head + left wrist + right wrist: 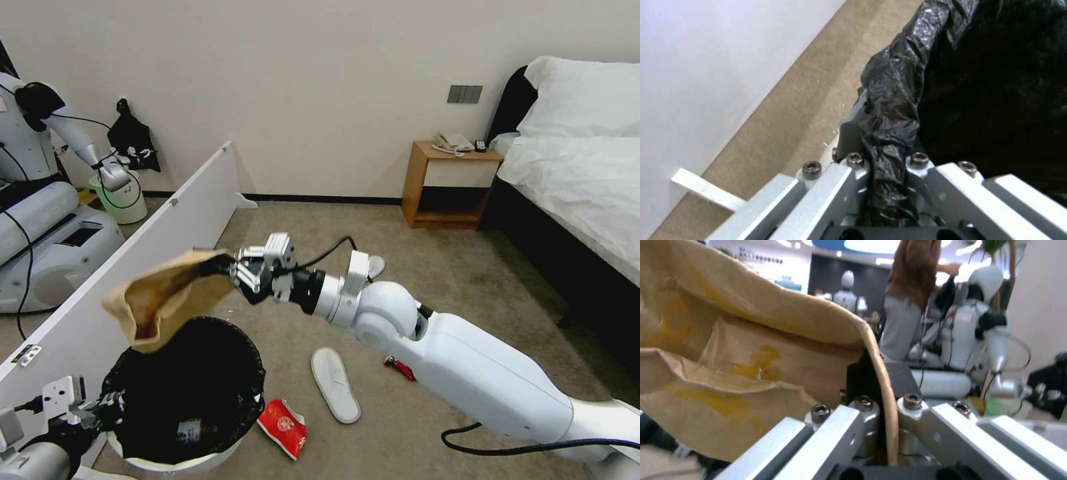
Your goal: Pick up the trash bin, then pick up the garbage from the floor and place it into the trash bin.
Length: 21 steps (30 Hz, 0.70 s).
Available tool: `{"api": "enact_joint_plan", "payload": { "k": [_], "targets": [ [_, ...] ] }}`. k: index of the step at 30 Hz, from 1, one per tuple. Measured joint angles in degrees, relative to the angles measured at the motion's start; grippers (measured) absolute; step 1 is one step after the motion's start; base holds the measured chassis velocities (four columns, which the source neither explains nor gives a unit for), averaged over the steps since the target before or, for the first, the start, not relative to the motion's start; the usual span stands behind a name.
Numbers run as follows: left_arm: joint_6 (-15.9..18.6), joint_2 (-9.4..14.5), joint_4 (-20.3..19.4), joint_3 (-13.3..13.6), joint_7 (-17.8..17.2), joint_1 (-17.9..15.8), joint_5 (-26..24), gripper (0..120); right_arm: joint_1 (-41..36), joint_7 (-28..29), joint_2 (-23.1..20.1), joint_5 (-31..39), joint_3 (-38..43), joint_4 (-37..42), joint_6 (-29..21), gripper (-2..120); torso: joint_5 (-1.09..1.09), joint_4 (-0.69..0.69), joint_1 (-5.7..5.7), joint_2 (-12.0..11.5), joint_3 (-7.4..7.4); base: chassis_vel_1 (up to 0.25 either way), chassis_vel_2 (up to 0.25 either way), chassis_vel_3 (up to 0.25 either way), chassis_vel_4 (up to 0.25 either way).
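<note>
Right up close in the left wrist view, the crinkled black liner bag (pixel 889 110) folded over the rim of the round white plastic trash bin (pixel 180 460) is pinched between the nearly closed jaws of the left gripper (pixel 110 403), so the bin is held at the robot's lower left, with something small already lying at its bottom.

The step in hand looks like the drop-off: the crumpled brown paper bag (pixel 163 293) is clamped by one edge in the right gripper (pixel 230 270), jaws closed tight on the paper, and is hung just above the far rim of the bin, partly over the opening. Probably a small shift over the middle is called for before the jaws are opened, or the floppy bag could catch on the rim.

The right arm is stretched forward and across to the left, wrist roughly level.

Plenty is left on the carpet: a white slipper (pixel 335 383), a red snack packet (pixel 283 427) just beside the bin, and a small red wrapper (pixel 399 367).
</note>
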Motion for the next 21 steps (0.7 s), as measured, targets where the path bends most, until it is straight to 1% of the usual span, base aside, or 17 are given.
{"api": "enact_joint_plan", "payload": {
  "k": [4,7,15,21],
  "targets": [
    [0.0,0.2,0.0,-0.1,-0.3,-0.6,-0.2,2,-0.5,0.0,-0.3,-1.1,-2.5,0.1,-0.1,0,0.0,0.04,0.0,0.0,0.0,0.0,0.0,0.0,0.0],
    [0.0,0.2,-0.1,-0.3,-0.3,-0.6,-0.4,2,-0.6,0.1,-0.5,-1.4,-3.7,-0.1,-0.2,0,0.0,0.03,0.0,0.0,0.0,0.0,0.0,0.0,0.0],
    [0.0,0.4,-0.2,-0.3,-0.5,-1.0,-0.9,2,-1.2,0.3,-1.2,-2.2,-4.7,-0.9,-0.4,0,0.0,0.03,0.0,0.0,0.0,0.0,0.0,0.0,0.0],
    [0.1,0.4,-0.6,-0.1,-1.1,-1.3,-2.2,2,-1.8,0.5,-1.1,-3.0,-5.2,-1.8,-0.5,0,0.0,0.02,0.0,0.0,0.0,0.0,0.0,0.0,0.0]
  ]
}}
